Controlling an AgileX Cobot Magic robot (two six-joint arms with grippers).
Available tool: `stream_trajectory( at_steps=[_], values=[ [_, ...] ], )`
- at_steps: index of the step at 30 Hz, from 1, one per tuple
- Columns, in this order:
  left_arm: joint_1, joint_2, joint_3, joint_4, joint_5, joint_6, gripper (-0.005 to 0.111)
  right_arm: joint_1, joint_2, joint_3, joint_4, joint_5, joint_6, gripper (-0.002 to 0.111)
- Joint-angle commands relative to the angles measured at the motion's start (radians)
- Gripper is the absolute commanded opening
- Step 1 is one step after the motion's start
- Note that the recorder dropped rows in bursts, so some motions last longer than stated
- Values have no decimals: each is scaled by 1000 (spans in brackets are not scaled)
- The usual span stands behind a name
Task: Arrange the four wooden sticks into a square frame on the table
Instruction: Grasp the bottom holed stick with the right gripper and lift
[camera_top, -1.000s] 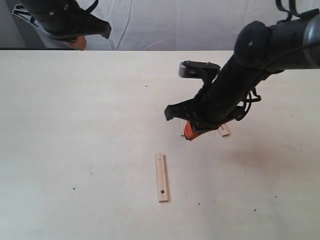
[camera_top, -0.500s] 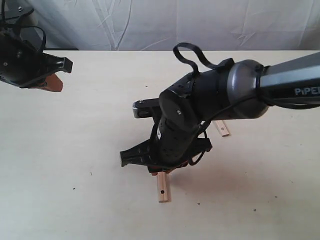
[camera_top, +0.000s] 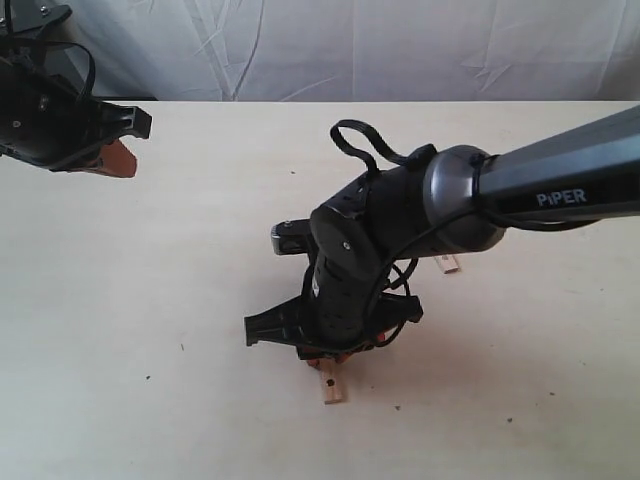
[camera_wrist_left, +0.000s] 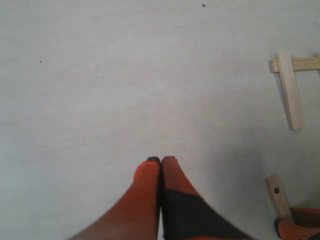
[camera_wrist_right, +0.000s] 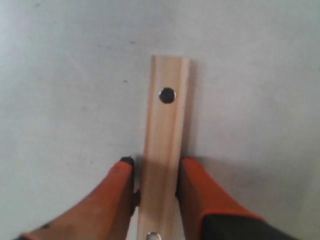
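The right gripper has swung away from the other sticks and come down over the lone stick. That stick now lies between its orange fingers, one close on each side, with the holed end poking past the tips. The left gripper has shifted a little too.

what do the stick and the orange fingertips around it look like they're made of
Stick: pale bare wood, matte, with faint lengthwise grain and a dark drilled hole. Fingertips of the right end effector: matte orange, smooth, probably rubber or soft plastic; the look alone does not settle which.
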Motion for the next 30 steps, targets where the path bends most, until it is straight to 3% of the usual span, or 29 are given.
stream_trajectory(
  at_steps=[1,3,6,9,13,16,23,30],
  values=[
    [-1,-9,4,-10,-15,3,0,2,6,2,5,0,1,31],
    [-1,-9,4,-10,-15,3,0,2,6,2,1,15,1,25],
    [-1,-9,4,-8,-14,3,0,2,5,2,-20,33,-8,1],
    [-1,-9,4,-6,-12,3,0,-30,-52,-2,-18,108,-107,-1],
    [-1,-9,4,-6,-12,3,0,-183,-142,-67,-18,219,-386,-1],
    [-1,-7,4,-6,-22,3,0,-301,-178,-77,-16,187,-810,-1],
    [-1,7,4,-8,-26,7,0,-348,-153,-77,-20,95,-1367,-1],
    [-1,16,4,-9,-30,22,0,-366,-65,-77,-155,15,-1505,-1]
  ],
)
